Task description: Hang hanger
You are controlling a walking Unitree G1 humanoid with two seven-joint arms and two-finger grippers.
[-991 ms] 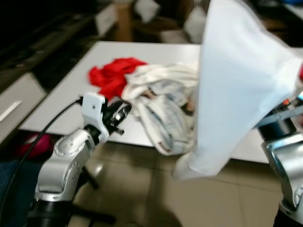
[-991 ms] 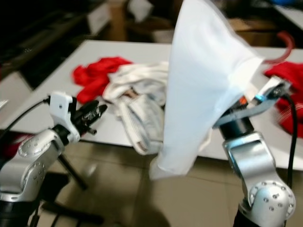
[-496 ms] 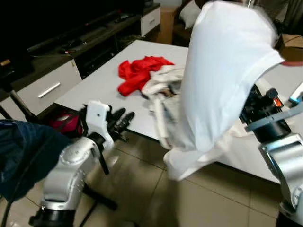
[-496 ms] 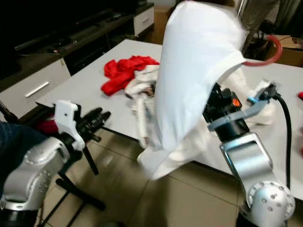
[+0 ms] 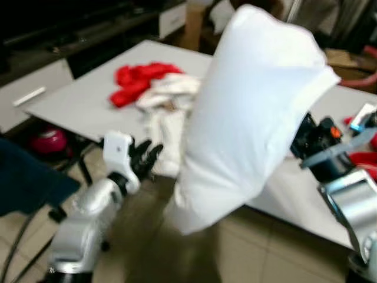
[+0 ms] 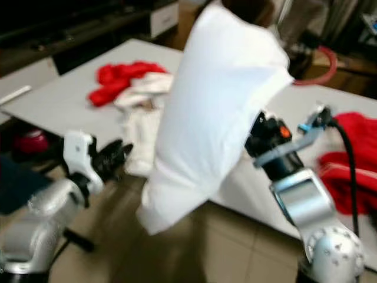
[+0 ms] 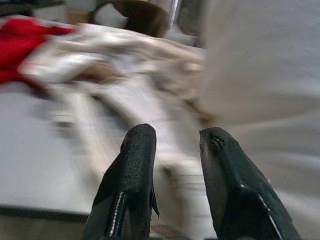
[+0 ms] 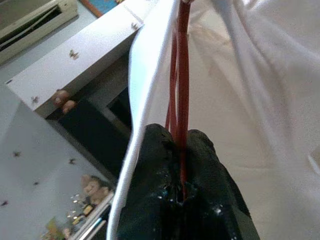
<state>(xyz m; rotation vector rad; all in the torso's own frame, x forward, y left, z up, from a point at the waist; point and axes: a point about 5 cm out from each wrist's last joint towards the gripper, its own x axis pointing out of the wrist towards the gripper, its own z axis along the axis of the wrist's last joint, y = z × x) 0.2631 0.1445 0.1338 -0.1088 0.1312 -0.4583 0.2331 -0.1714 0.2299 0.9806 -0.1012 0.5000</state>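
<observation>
A white shirt hangs on a red hanger, lifted high over the near edge of the white table. My right gripper is shut on the hanger's thin red bars, and the shirt drapes around it. The hanger's red hook sticks out behind the shirt. The shirt covers most of the right gripper in the eye views. My left gripper is open and empty, low by the table's front edge, and its fingers point at the clothes pile.
A red cloth and a heap of pale clothes lie on the table, and another red garment lies at its right end. A low cabinet with drawers stands to the left. Tiled floor lies below.
The whole view has shifted and blurred as the camera moved. The shirt on its hanger stays raised in the right gripper and has swung a little. The left gripper is still open.
</observation>
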